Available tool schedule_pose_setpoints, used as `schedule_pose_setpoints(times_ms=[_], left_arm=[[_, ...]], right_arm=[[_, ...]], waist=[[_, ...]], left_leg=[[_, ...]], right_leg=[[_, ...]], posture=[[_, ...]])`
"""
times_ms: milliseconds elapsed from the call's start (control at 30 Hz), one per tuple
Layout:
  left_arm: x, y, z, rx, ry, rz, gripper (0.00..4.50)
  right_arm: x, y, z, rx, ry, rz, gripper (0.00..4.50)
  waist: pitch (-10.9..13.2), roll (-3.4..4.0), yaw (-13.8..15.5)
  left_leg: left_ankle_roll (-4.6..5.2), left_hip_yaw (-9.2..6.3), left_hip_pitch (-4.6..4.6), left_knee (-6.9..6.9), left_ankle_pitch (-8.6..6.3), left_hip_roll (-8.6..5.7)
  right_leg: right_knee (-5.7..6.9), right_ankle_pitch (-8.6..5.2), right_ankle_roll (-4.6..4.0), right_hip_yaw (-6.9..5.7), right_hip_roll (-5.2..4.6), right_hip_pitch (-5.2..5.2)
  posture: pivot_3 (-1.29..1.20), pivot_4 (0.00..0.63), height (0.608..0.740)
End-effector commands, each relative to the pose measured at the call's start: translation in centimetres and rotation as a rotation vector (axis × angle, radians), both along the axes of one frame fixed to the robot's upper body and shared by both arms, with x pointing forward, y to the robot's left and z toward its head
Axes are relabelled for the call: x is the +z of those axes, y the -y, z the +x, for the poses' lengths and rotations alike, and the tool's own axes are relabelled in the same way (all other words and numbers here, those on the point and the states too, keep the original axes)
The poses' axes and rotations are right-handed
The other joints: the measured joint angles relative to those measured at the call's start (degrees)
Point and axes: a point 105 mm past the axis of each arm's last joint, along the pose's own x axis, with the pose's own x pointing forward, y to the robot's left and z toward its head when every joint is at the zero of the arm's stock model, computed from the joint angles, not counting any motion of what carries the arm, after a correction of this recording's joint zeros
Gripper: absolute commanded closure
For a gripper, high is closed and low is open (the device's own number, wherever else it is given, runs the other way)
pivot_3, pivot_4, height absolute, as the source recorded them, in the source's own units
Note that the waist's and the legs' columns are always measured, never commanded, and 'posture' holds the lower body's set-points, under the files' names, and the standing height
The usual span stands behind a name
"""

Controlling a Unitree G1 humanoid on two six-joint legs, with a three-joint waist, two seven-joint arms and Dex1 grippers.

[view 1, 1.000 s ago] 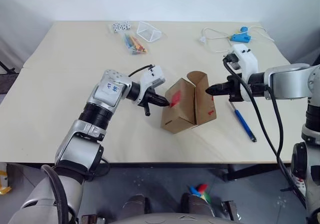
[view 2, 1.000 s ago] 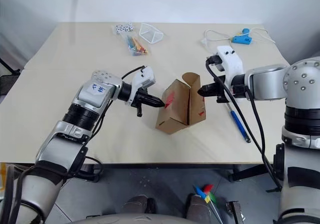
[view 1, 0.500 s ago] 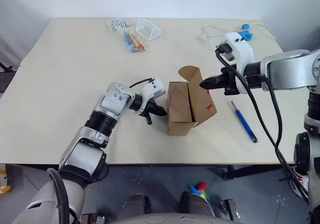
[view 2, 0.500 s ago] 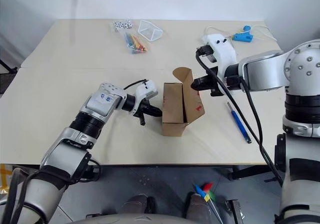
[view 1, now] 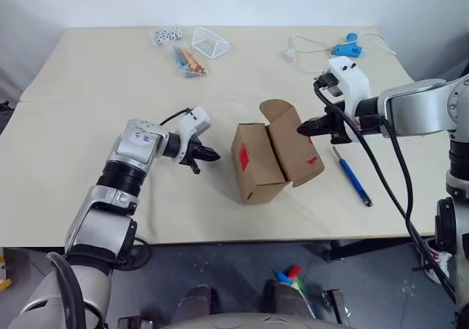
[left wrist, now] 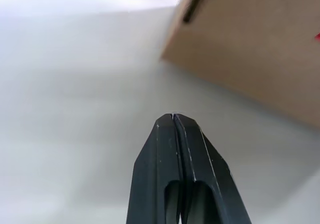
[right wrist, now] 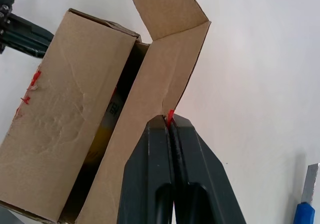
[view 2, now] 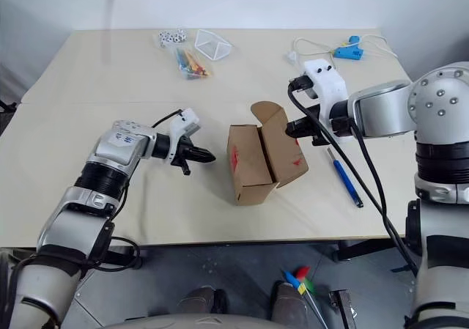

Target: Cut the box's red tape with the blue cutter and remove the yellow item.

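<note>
Right wrist view: right pincer (right wrist: 172,121) pinches creased cardboard box (right wrist: 70,104) flap; left pincer (view 1: 212,154) clenched empty.

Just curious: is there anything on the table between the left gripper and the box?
No. In the left eye view, only bare table separates the shut left gripper from the box.

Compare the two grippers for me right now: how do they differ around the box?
The right gripper pinches the edge of the box's open flap, while the left gripper holds nothing. The right one touches the cardboard; the left one sits apart from the box, over bare table beside the red tape. Both are shut and point inward toward the box.
</note>
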Motion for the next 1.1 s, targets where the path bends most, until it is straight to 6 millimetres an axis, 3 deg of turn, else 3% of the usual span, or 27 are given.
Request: schedule_pose_setpoints(times_ms=[33,200,300,433,533,667,733,900,1100], left_arm=[[3.5,-0.8,0.8,0.026,0.091,-0.061,4.5],[9.2,1.5,0.1,-0.055,0.151,-0.23,4.5],[11.0,3.3,-1.0,-0.137,0.16,-0.29,4.5],[13.8,7.5,-4.1,-0.346,0.182,-0.366,4.5],[14.2,9.0,-5.5,-0.421,0.182,-0.371,4.5],[14.0,10.1,-6.9,-0.495,0.147,-0.373,4.5],[12.9,10.4,-7.1,-0.511,0.121,-0.344,4.5],[8.9,9.6,-6.3,-0.474,0.06,-0.236,4.5],[6.4,8.8,-5.1,-0.42,0.027,-0.186,4.5]], right_arm=[[0.3,-0.6,-0.3,0.038,0.0,-0.02,4.48],[0.6,-0.6,-0.4,0.045,0.01,-0.03,4.48],[0.6,-0.5,-0.3,0.043,0.011,-0.042,4.48],[0.6,-0.5,-0.4,0.046,0.02,-0.059,4.48],[1.1,-0.7,-0.4,0.051,0.036,-0.063,4.48],[1.6,-1.0,-0.5,0.061,0.05,-0.063,4.48],[1.9,-1.2,-0.5,0.065,0.058,-0.06,4.48],[2.3,-1.2,-0.5,0.066,0.073,-0.06,4.48],[2.7,-1.2,-0.6,0.067,0.082,-0.059,4.48]], waist=[[0.0,0.0,-0.03],[0.07,-0.12,0.2],[0.07,-0.12,0.18],[0.07,-0.12,0.11],[0.07,-0.12,0.05],[0.07,-0.12,-0.05],[0.07,-0.11,-0.01],[0.07,-0.11,0.02],[0.07,-0.12,0.22]], left_leg=[[0.0,0.0,0.0,-0.01,0.0,0.0],[-0.01,-0.01,-0.06,0.01,0.01,-0.03],[0.0,-0.02,-0.09,0.0,0.0,-0.06],[0.0,-0.02,-0.08,-0.07,0.0,-0.05],[0.0,0.0,-0.08,-0.07,0.0,-0.06],[-0.04,0.03,-0.01,-0.1,0.02,-0.02],[-0.05,0.05,-0.01,-0.1,0.03,-0.02],[-0.05,0.09,0.01,-0.1,0.03,-0.03],[-0.04,0.08,-0.01,-0.08,0.02,-0.03]], right_leg=[[0.0,0.0,0.0,0.0,0.0,-0.02],[0.0,0.01,0.02,0.0,-0.01,-0.05],[0.01,0.03,0.06,0.0,-0.04,-0.07],[0.0,0.04,0.07,0.0,-0.02,-0.1],[0.0,0.04,0.06,0.01,-0.02,-0.11],[0.01,0.03,0.06,0.06,0.01,-0.11],[0.01,0.03,0.06,0.07,0.02,-0.11],[0.01,0.03,0.06,0.12,0.01,-0.11],[0.01,0.04,0.06,0.1,0.01,-0.1]], posture=[[0.0,0.15,0.74],[0.0,0.15,0.74],[0.0,0.15,0.74],[0.0,0.15,0.74],[0.0,0.15,0.74],[0.0,0.15,0.74],[0.0,0.15,0.74],[0.0,0.15,0.74],[0.0,0.15,0.74]])
